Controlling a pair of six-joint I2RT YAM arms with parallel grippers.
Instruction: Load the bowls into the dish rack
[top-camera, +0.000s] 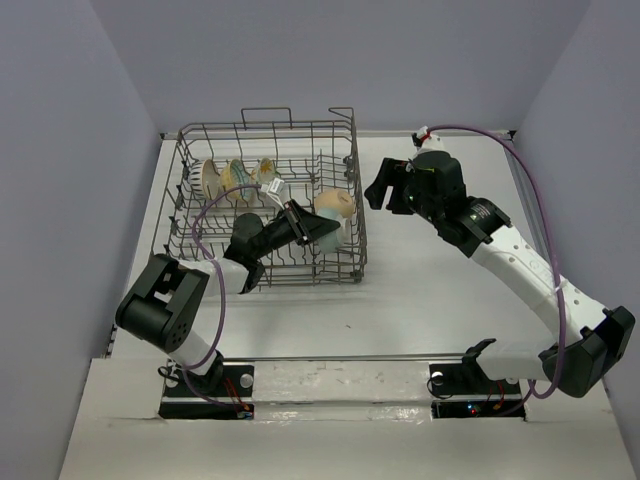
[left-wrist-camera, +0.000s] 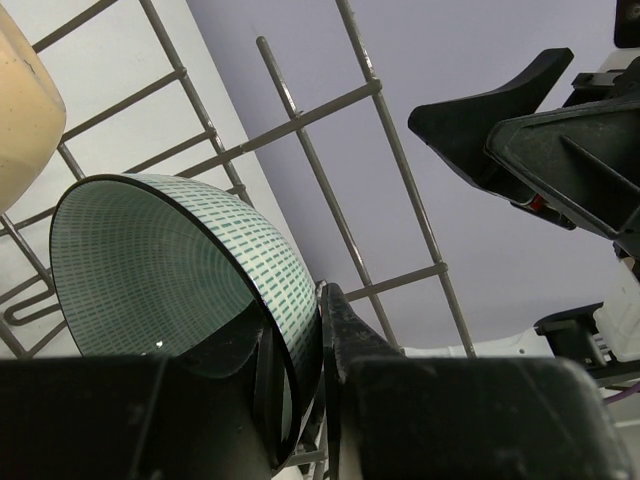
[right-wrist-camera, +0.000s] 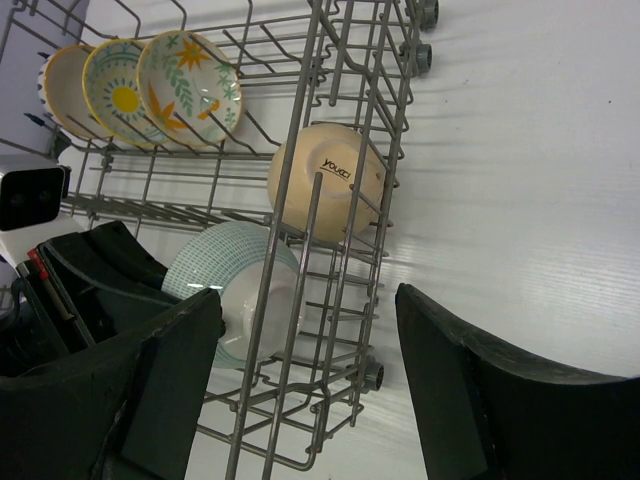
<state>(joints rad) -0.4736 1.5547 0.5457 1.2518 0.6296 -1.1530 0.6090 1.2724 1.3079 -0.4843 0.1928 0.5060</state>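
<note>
Left gripper is pinching the teal bowl by its rim in the dish rack's near-right corner, just beside the tan bowl, so releasing off the tines is risking a tip into it; right gripper is hanging spread, empty.

Teal bowl and four others occupy dish rack.

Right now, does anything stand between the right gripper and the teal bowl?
Yes: the dish rack's side wall. The right gripper hangs outside it; the teal bowl is inside, in the left gripper.
</note>
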